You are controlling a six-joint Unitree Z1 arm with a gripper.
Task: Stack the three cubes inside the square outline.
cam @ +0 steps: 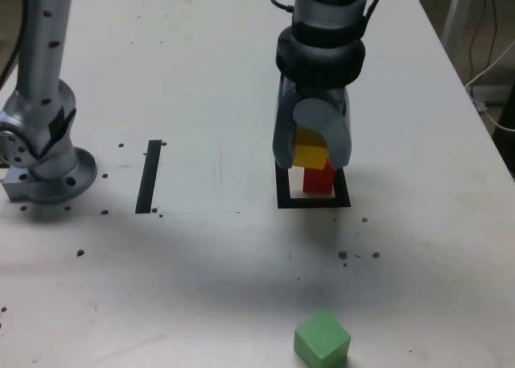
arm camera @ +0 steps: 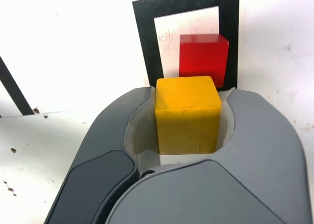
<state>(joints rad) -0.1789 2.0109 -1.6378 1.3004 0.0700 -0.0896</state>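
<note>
Exterior view: one Unitree Z1 gripper (arm camera: 189, 121), its two jaws clamped on opposite side faces of the yellow cube (arm camera: 188, 117). Cube held above the table, roughly upright, near the red cube; its exact alignment over that cube cannot be told.

Red cube (cam: 319, 179): inside the black square frame (cam: 314, 203), near the frame's right side in the exterior view.

Green cube (cam: 322, 341): on the white table (cam: 201, 295), well apart from the frame, at the exterior view's lower edge, turned cornerwise to the camera.

Handling, by judgement: all three likely light, stiff and hardly fragile; smooth faces may slip if pinched off-square. Best hold: two opposite upright faces, centred, top and base free. For the green cube, jaws should be turned to match its faces. The yellow cube calls for level lowering and gentle release; a tilted set-down could nudge the red one.
</note>
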